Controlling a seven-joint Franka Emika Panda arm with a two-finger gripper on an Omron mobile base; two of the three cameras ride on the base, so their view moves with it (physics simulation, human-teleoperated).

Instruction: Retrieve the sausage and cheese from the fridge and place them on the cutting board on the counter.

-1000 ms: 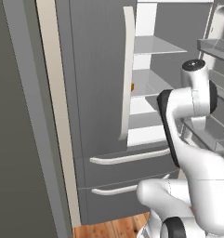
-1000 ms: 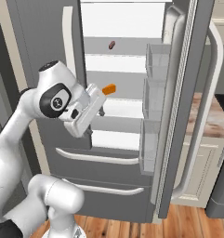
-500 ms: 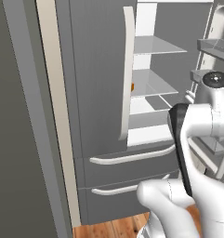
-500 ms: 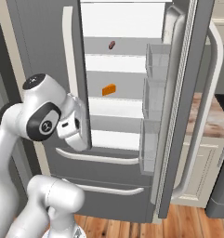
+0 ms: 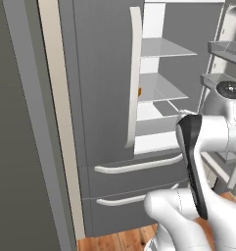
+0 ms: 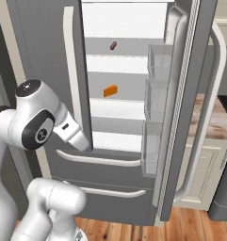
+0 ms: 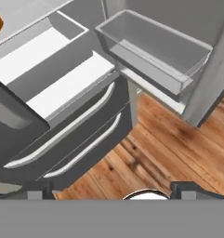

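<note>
The fridge [image 6: 129, 117] took up most of each base view, its left door shut and its right door [image 6: 181, 108] swung wide open; no brand mark or writing could be read on it. A long off-white handle [image 5: 133, 78] ran down the shut left door, and another [image 6: 214, 113] curved down the outer face of the open one. Below the doors of the fridge sat two drawers [image 7: 81, 135], each with a pale bar handle. A wood floor [image 7: 164, 144] lay in front of the fridge. To the right of the fridge, past the open door, a strip of the counter [image 6: 210, 117] showed over a cream cabinet [image 6: 199, 160].

Clear bins [image 6: 157, 94] hung on the inner face of the open fridge door, one above another; nothing could be made out in them. Inside the fridge were pale shelves [image 6: 117, 108]. The cheese [image 6: 110, 91] lay on the middle shelf, toward the left. The sausage [image 6: 113, 45] lay on the shelf above it, near the back wall of the fridge.

The arm [image 6: 39, 127] stood in front of the fridge's shut left door, beside the open compartment. In the hand view the gripper [image 7: 111, 191] had its two tips spread wide apart with nothing between them, pointing down over the drawers and floor in front of the fridge.
</note>
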